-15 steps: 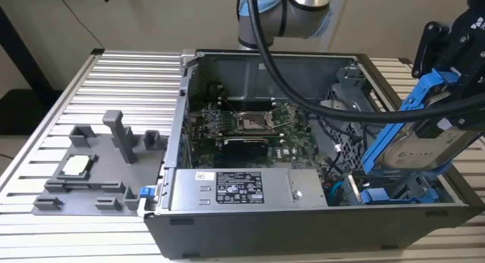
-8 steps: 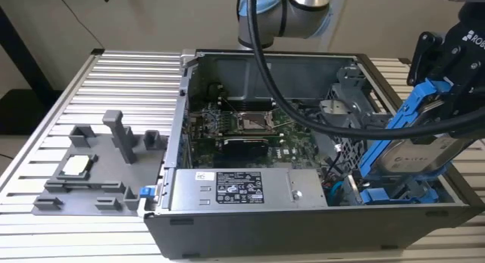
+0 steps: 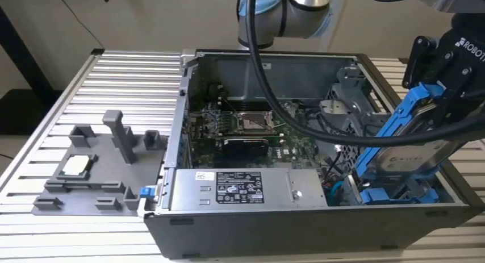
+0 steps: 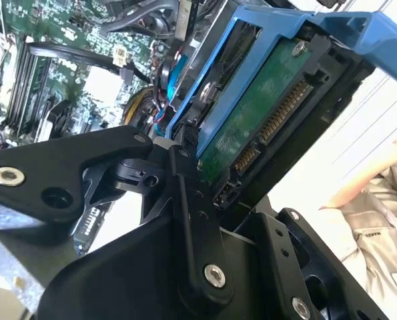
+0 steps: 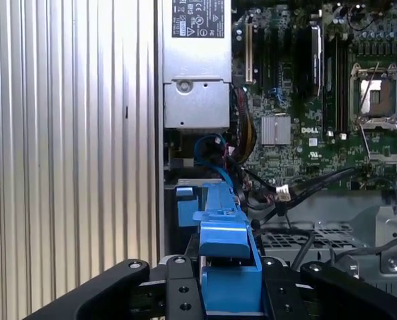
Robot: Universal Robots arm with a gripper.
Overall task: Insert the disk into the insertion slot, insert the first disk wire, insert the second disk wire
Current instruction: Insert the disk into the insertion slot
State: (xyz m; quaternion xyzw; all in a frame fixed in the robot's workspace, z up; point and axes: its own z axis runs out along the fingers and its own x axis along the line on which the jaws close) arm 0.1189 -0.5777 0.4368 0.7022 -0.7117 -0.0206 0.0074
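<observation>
My gripper is shut on the disk, a silver-grey drive in a bright blue caddy. It holds the disk steeply tilted at the exterior view's right end of the open computer case. The disk's lower end reaches down to the insertion slot, whose blue rails show at the case's front corner. In the second wrist view the disk's green circuit board and connector face the camera between the black fingers. In the first wrist view the blue caddy rises from my gripper toward the slot's blue tab.
A grey power supply sits beside the slot, with the motherboard behind it. A perforated metal cage stands behind the disk. Blue and black cables lie near the slot. A grey fixture occupies the ribbed table.
</observation>
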